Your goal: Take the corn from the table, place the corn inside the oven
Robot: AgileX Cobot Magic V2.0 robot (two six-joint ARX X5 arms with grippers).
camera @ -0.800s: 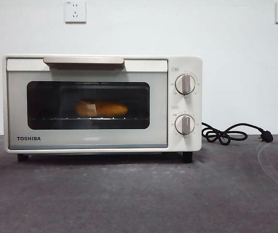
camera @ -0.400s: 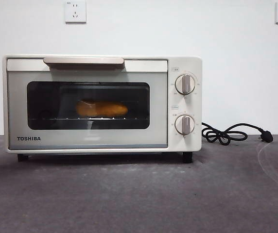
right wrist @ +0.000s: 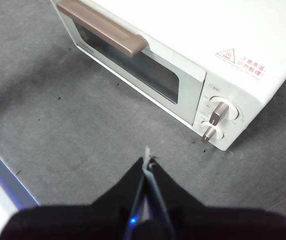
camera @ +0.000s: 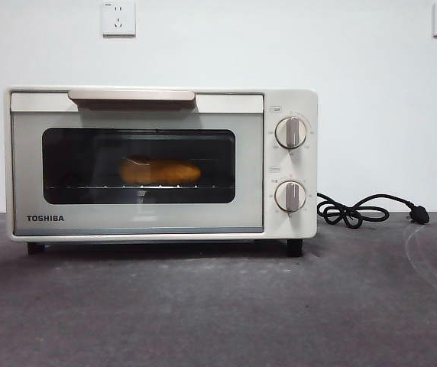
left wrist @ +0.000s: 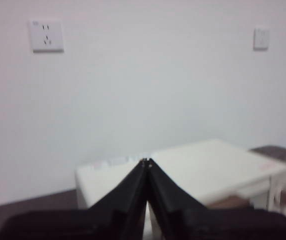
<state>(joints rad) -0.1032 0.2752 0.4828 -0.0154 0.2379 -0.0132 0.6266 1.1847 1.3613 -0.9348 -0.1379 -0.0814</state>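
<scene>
Behind the dark glass of the closed door, the corn [camera: 160,171] lies lengthwise on the wire rack [camera: 138,186], roughly centred in the window, its yellow-orange body dimmed by the glass. The oven [camera: 290,222] stands on the table [camera: 218,306] on short black feet, door shut flush, beige handle [camera: 131,95] running along the door's upper edge. Two round knobs [camera: 290,132] sit one above the other on the control panel beside the door; TOSHIBA lettering shows at the door's lower corner. A black power cord [camera: 354,211] lies coiled on the table next to the oven's knob side, plug end resting farther out. Two wall sockets [camera: 118,17] are mounted high on the white wall behind.

No arm appears in the front view.

Left gripper [left wrist: 146,161]: jaws pressed together, tips meeting, holding nothing. It is raised above table level, looking across the oven's flat cream top [left wrist: 208,165] toward the wall; picture is soft.

Right gripper [right wrist: 147,162]: jaws closed against each other, nothing between them. It hangs above the bare table in front of the oven, clear of it, with the handle [right wrist: 103,27], glass door [right wrist: 128,60] and both knobs [right wrist: 218,111] visible beyond the tips. A red warning label [right wrist: 240,61] sits on the oven's top near the knob end.
</scene>
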